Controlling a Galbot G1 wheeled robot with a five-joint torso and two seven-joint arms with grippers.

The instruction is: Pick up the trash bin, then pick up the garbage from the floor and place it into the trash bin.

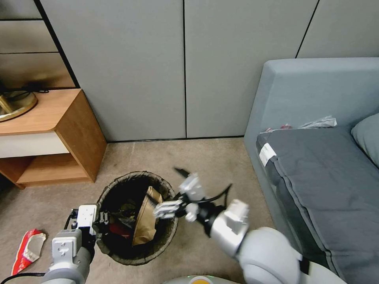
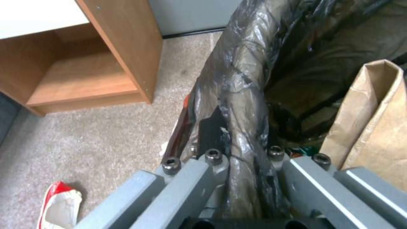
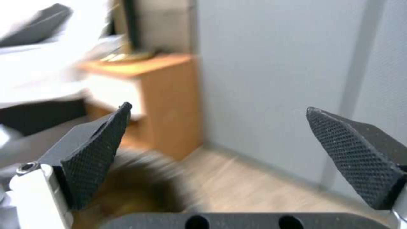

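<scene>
Left arm: light grey casing, flat plate with cross-shaped recesses, white block near the wrist, black cable trailing beneath. Left pincer: grey metal links fastened with black hex-socket screws, black finger tip. Right arm: rounded glossy grey-white shells, silver wrist section, black cables looping alongside. Right pincer: black triangular pads with a fine diamond-knurled texture, silver mounts, black base bearing two round holes.

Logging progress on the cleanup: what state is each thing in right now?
trash bin: upright, liner on, held at its rim
left gripper: shut on the rim
right gripper: open, empty, above the bin
brown paper bag: inside the bin
red-and-white packet: on the carpet
</scene>
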